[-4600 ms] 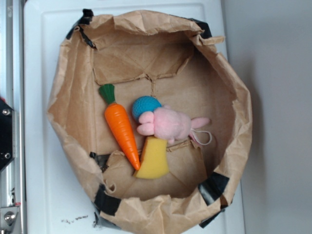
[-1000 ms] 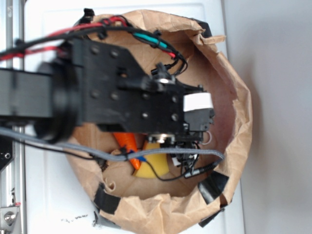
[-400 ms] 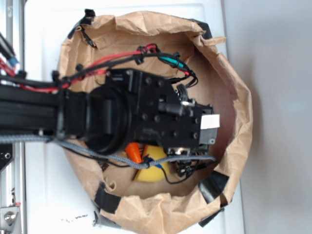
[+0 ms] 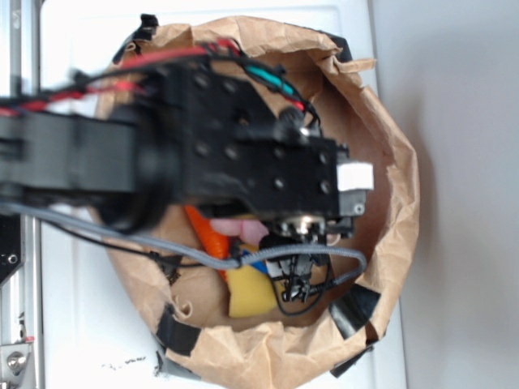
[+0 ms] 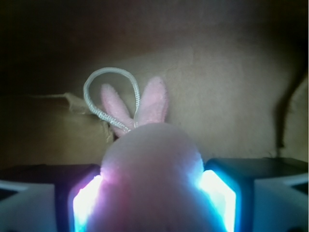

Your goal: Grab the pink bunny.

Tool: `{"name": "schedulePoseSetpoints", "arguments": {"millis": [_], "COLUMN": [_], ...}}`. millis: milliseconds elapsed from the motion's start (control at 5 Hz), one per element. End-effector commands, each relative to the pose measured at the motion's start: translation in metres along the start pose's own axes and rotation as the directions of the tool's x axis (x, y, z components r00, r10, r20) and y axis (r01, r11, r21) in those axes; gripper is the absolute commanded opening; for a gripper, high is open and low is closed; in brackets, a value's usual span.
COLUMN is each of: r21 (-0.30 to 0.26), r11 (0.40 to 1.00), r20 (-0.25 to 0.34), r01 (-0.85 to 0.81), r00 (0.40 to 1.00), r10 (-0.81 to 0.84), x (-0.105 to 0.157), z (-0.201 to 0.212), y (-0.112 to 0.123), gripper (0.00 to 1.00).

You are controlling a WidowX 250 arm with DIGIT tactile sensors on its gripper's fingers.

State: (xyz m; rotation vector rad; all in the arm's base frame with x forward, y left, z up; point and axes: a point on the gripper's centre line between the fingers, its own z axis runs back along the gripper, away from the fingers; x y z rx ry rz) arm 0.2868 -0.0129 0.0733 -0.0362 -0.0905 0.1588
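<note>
Shifted end effector (image 5: 153, 193), seemingly clamping fuzzy pink bunny (image 5: 149, 169)

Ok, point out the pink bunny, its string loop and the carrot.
pink bunny (image 5: 152, 159), wrist view, on its rounded head between the jaws.
string loop (image 5: 110, 72), wrist view, top of the loop's arc.
carrot (image 4: 203, 231), exterior view, orange body below the arm.

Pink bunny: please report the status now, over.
Gripper shut on pink bunny, fingers pressing both sides. Ears and string loop point away from camera. Nothing in the way inside the paper bag.
</note>
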Motion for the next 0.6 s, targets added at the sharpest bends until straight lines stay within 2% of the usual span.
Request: {"name": "schedulePoseSetpoints", "arguments": {"millis": [0, 200, 400], "r21": [-0.105, -0.12, -0.071], "r11": [0.994, 0.993, 0.997], "r20": [0.12, 0.157, 0.222], "r01": [0.021, 0.018, 0.029], "r00": [0.993, 0.988, 0.975], "r10": [-0.009, 0.001, -0.013], "x": [-0.005, -0.012, -0.018], "z": [0.07, 0.076, 0.074], "y": [0.014, 0.02, 0.024], "gripper": [0.0, 0.0, 0.0]}}
